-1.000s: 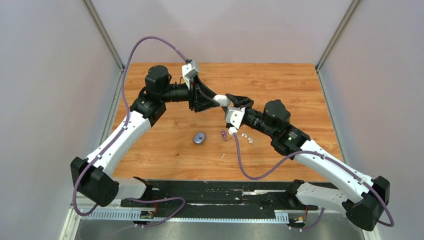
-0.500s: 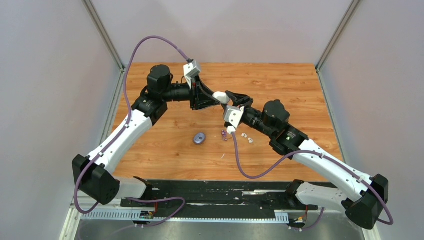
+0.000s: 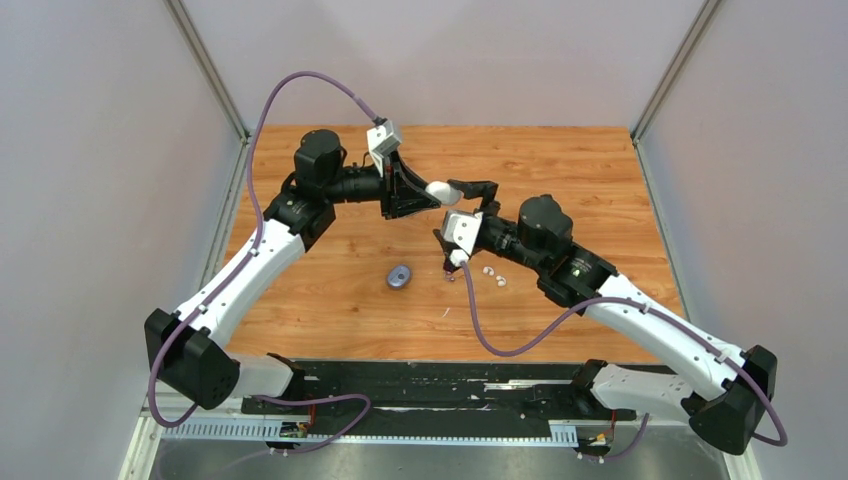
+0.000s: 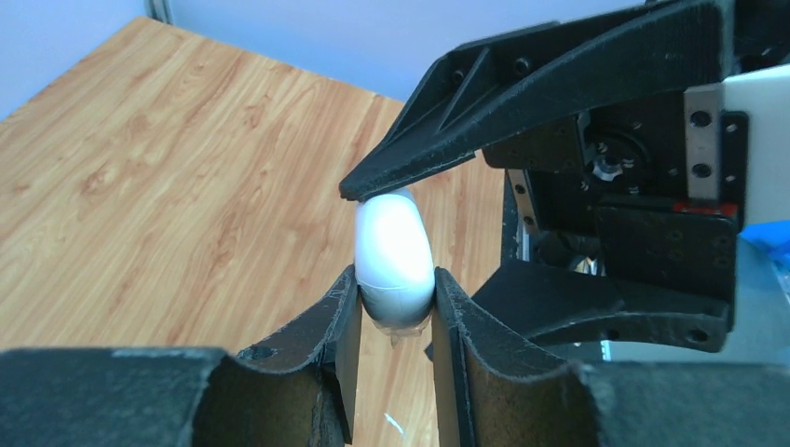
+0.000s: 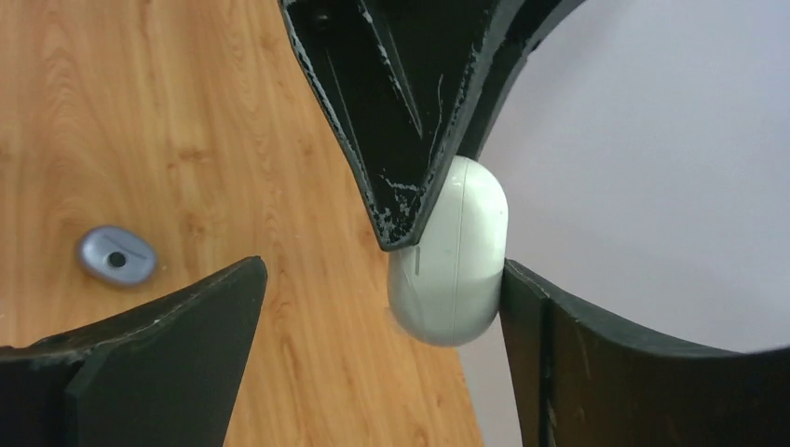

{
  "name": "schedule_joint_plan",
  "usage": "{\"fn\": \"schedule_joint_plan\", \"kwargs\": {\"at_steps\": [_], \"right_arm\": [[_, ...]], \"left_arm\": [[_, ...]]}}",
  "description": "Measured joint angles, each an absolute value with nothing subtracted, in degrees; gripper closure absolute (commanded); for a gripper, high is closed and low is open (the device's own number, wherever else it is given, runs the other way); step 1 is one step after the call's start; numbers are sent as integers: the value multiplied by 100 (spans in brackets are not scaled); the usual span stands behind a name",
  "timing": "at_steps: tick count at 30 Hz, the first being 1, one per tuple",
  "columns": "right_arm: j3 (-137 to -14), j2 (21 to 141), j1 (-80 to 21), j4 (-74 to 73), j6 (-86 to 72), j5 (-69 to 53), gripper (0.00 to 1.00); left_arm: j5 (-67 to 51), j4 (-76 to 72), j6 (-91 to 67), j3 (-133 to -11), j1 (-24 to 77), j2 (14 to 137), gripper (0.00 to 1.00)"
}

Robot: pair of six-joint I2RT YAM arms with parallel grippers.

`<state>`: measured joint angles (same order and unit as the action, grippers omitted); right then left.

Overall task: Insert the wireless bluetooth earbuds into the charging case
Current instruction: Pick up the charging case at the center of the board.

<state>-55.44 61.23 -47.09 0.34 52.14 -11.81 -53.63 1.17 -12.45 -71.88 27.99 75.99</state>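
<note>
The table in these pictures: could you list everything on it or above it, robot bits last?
white case: one, glossy white, held above the table
grey-blue case: one, lying on the table towards the front
white earbuds: two, white, on the table beside the right arm
dark earbuds: count unclear, barely showing under the right wrist camera
table: one, wood-grain brown
cables: two, purple, one running along each arm
left fingers: two, black, shut on the white case
right fingers: two, black, open wide around the white case, one touching its side
</note>
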Motion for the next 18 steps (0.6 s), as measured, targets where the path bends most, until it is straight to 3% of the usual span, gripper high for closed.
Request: {"fn": "schedule_joint_plan", "kwargs": {"at_steps": [9,14,18], "right_arm": [[-7660,6803,-3752,-2456,3647,-2510,1],[-8093,6984,-3354,-3249,3269,-3505,14],[-8095,7282,-3363,-3621,3177,-4095,18]], "left_arm": [[-5264,1177,530,-7181,2799,7568,100],[-5065,1872,2086,-6984,2799,7253,100],[-4930,2145,3065,-6807,2814,6949,100]]}}
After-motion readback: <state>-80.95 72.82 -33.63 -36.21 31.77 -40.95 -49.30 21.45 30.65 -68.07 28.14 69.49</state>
